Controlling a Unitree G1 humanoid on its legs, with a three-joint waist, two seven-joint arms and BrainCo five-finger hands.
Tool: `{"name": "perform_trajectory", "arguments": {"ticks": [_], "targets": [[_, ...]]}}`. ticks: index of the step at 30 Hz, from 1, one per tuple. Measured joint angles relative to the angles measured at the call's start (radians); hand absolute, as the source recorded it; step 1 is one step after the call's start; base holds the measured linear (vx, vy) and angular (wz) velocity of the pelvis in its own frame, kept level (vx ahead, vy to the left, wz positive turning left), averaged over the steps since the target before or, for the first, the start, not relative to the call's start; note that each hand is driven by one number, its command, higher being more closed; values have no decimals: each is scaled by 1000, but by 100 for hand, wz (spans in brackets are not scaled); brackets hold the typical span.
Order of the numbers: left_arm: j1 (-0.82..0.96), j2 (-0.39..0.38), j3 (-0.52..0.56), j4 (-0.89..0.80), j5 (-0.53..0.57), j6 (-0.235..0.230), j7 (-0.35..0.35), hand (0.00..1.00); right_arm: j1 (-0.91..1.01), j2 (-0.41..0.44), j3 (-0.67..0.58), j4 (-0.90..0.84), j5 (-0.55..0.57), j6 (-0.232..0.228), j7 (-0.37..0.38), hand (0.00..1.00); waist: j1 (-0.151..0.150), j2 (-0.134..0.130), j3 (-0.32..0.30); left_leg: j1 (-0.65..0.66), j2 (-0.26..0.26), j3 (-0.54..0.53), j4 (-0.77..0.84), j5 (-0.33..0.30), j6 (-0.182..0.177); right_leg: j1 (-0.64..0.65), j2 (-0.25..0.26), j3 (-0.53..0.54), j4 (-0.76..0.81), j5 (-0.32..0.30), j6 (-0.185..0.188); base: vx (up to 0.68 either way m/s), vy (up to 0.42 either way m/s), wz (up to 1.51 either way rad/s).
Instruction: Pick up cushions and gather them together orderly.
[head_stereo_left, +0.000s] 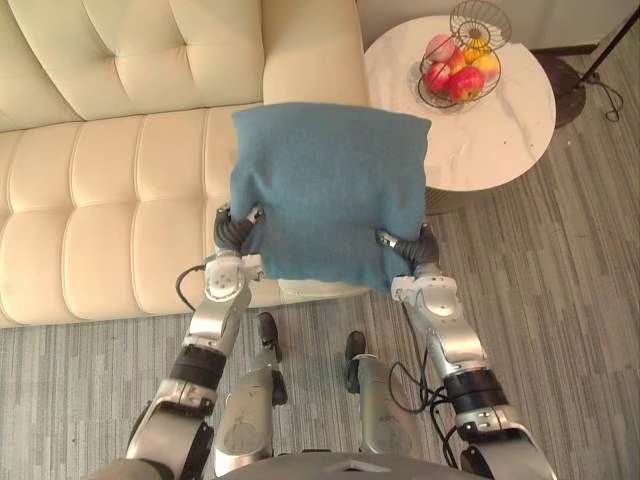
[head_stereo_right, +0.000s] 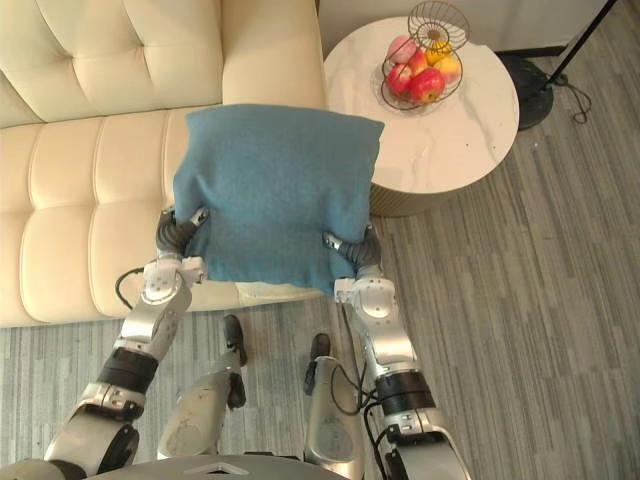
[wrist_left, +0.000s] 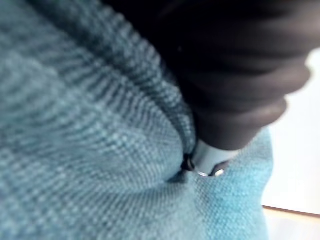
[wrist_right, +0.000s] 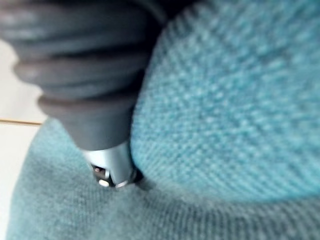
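Note:
A blue-green knitted cushion (head_stereo_left: 330, 190) hangs in front of me above the front edge of the cream sofa (head_stereo_left: 100, 190), held up by its two near corners. My left hand (head_stereo_left: 235, 232) pinches the near left corner, thumb on top and fingers under the cloth. At the near right corner my right hand (head_stereo_left: 412, 247) grips the same way. In the left wrist view a silver thumb (wrist_left: 210, 160) digs into the cushion (wrist_left: 90, 140). The right wrist view shows the same: a silver thumb (wrist_right: 112, 165) pressed into the fabric (wrist_right: 225, 110).
A round white marble side table (head_stereo_left: 500, 120) stands right of the sofa arm, carrying a wire basket of apples and oranges (head_stereo_left: 458, 70). A dark lamp base (head_stereo_left: 568, 92) sits on the grey plank floor beyond the table. The sofa seat stretches away to my left.

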Motion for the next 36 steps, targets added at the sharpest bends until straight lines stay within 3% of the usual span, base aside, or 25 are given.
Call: {"name": "perform_trajectory", "arguments": {"ticks": [5,10,12,15,19,23,24,25,26,28,30,31,33,34,36], "targets": [[119,-1,-14,-139,90,4,-7,100,79,6,5,-79,-1,-1,33,100,-10,2,-12,59,-10,-47,-1,-1,0,101,2,-32,-55,1,4,65,-20,16],[298,-3,2,-304,127,5,-12,100,169,49,51,-121,9,-1,69,100,-3,17,-92,111,-9,-96,-2,-1,0,221,22,-56,-174,39,13,67,0,13],[372,-8,9,-367,132,4,-12,100,205,52,84,-147,12,-1,76,100,-1,37,-126,125,-9,-120,-2,-6,-1,265,30,-72,-224,59,16,16,7,19],[439,-17,41,-425,145,2,-11,100,225,61,115,-219,35,-3,94,100,17,60,-150,134,-5,-146,-2,-21,-2,294,39,-84,-252,70,17,-59,50,16],[485,-17,54,-483,136,-3,-2,100,224,62,155,-289,42,-6,93,100,39,57,-163,105,-14,-210,45,-19,-2,324,39,-143,-242,82,19,-70,32,44],[516,-18,80,-546,94,-27,21,100,162,62,189,-336,53,-49,93,100,64,60,-169,24,-16,-260,72,-54,-13,289,31,-238,-175,50,12,-136,-9,73],[512,-19,79,-549,87,-32,24,100,148,62,187,-341,53,-53,92,100,61,56,-170,4,-14,-229,76,-107,-14,291,26,-268,-189,55,6,-188,46,134],[508,-18,80,-548,71,-45,29,100,116,62,180,-340,51,-61,91,100,66,26,-180,-28,-5,-110,105,-180,43,289,-29,-331,-227,69,-7,-125,64,118],[508,-20,80,-546,64,-50,29,100,107,62,179,-340,51,-65,91,100,69,21,-181,-34,1,-65,133,-176,64,292,-43,-344,-233,76,-6,-115,85,123],[507,-32,78,-528,52,-59,29,100,85,61,173,-340,49,-70,89,100,57,42,-204,-10,90,131,216,-185,61,319,-65,-422,-228,99,20,12,85,91],[476,-41,70,-495,49,-66,29,100,86,61,146,-340,49,-71,87,100,35,49,-216,7,125,265,210,-144,69,339,-86,-471,-219,106,33,67,161,98],[454,-40,55,-475,38,-68,29,100,83,61,122,-340,49,-72,85,100,33,48,-219,8,120,305,193,-96,82,344,-102,-485,-221,114,47,40,251,97],[426,-29,44,-439,34,-68,22,100,83,66,104,-340,49,-72,83,100,33,16,-234,12,37,290,126,-80,109,339,-148,-492,-241,129,71,26,247,50],[425,-16,40,-428,34,-68,20,100,86,72,104,-340,49,-72,83,100,32,-2,-243,13,-2,290,104,-85,119,334,-179,-490,-245,137,78,33,246,30],[425,-11,38,-415,34,-68,19,100,88,84,104,-339,49,-72,82,100,33,-13,-242,13,-35,291,122,-109,148,333,-218,-483,-224,139,75,33,235,16]]}}
